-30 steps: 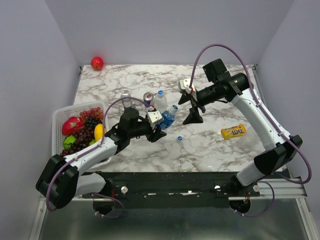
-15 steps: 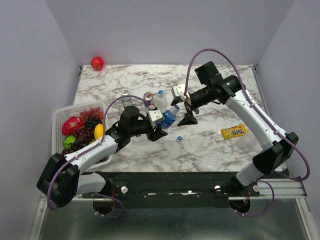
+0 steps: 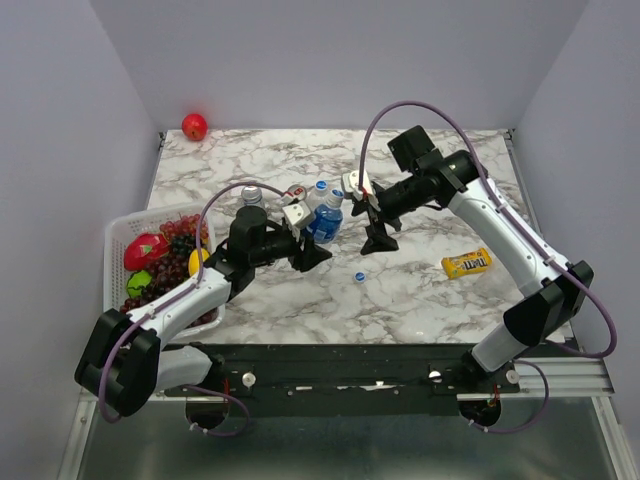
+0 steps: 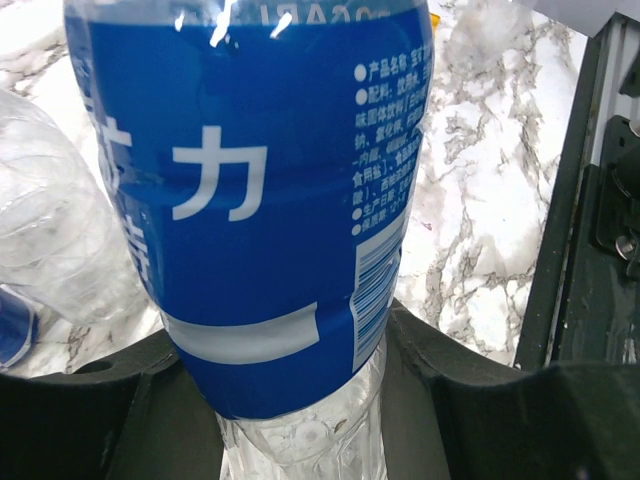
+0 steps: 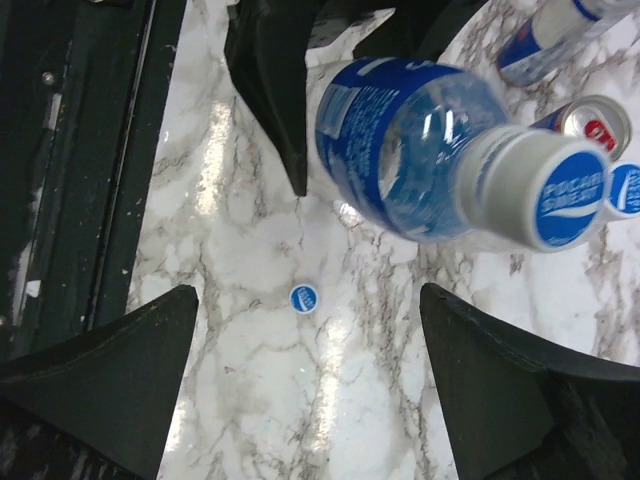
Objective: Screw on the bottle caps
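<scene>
My left gripper [image 3: 312, 252] is shut on the lower body of a blue-labelled bottle [image 3: 323, 226] and holds it tilted above the table; the label fills the left wrist view [image 4: 260, 200]. In the right wrist view this bottle [image 5: 400, 150] has a blue-topped cap [image 5: 565, 198] on its neck. My right gripper [image 3: 376, 240] is open and empty, just right of the bottle's top. A loose blue cap [image 3: 359, 276] lies on the marble, between my right fingers in the right wrist view [image 5: 303, 298]. A clear unlabelled bottle [image 3: 320, 198] with a blue cap stands behind.
A blue-and-silver drink can and another blue-labelled bottle stand left of the clear bottle. A white basket [image 3: 118, 240] of fruit is at the left edge. A yellow candy pack [image 3: 467, 263] lies at the right. A red apple [image 3: 194, 126] sits at the far left corner.
My left gripper has raised the blue-labelled bottle a little. My right gripper has moved down a little and stayed open.
</scene>
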### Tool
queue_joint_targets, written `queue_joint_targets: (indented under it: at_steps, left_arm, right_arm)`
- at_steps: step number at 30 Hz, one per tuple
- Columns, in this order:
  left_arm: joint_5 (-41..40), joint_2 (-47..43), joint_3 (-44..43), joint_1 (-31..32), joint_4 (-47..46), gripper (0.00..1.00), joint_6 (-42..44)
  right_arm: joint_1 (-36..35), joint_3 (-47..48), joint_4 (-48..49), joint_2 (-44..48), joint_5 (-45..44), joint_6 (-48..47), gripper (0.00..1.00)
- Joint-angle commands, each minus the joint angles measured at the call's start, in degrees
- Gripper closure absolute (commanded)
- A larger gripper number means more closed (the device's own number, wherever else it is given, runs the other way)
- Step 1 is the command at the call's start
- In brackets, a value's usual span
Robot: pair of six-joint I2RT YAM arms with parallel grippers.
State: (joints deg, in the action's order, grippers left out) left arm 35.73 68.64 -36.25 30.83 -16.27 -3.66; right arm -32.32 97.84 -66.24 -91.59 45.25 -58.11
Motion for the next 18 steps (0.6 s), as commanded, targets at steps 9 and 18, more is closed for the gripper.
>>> queue_joint_targets:
  at_steps: [9,18]
  left_arm:
    - [6.02,1.05,-4.88,0.55,14.77,1.00,18.95]
    - [7.43,2.46,-8.57,0.81,15.22,1.00,19.05]
  right_arm:
    - [4.20,8.27,5.32,-1.05,10.80,3.54,0.01]
    - [-1.69,-0.19,3.66,2.65,7.57,-14.32,0.00]
